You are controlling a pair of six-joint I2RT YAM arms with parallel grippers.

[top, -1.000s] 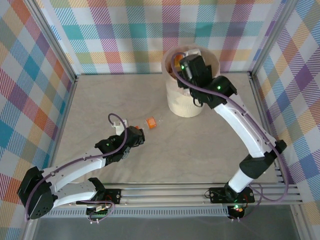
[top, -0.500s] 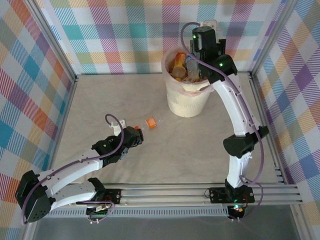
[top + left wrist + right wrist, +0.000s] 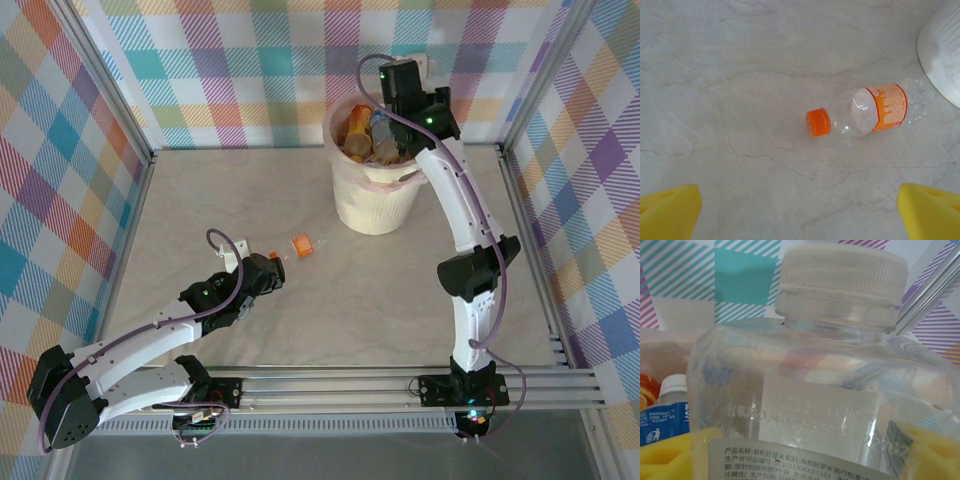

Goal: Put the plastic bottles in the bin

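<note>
A clear plastic bottle (image 3: 867,111) with an orange cap and orange label lies on its side on the table (image 3: 300,245), left of the bin (image 3: 375,205). My left gripper (image 3: 800,212) hovers open just short of it (image 3: 266,273), with the yellow fingertips (image 3: 670,212) wide apart and nothing between them. My right gripper (image 3: 800,455) is shut on a clear bottle with a cream cap (image 3: 840,275), held over the bin's far side (image 3: 385,128). Several bottles (image 3: 356,128) lie inside the cream bin with its pinkish liner (image 3: 665,347).
Plaid walls and metal frame posts (image 3: 115,95) close in the table on three sides. The bin's white wall (image 3: 942,55) stands just beyond the lying bottle. A blue-labelled bottle (image 3: 665,415) rests in the bin below the held one.
The right arm has straightened and swung from across the bin's top to its far rim, uncovering the bottles inside. The left arm has barely shifted.
</note>
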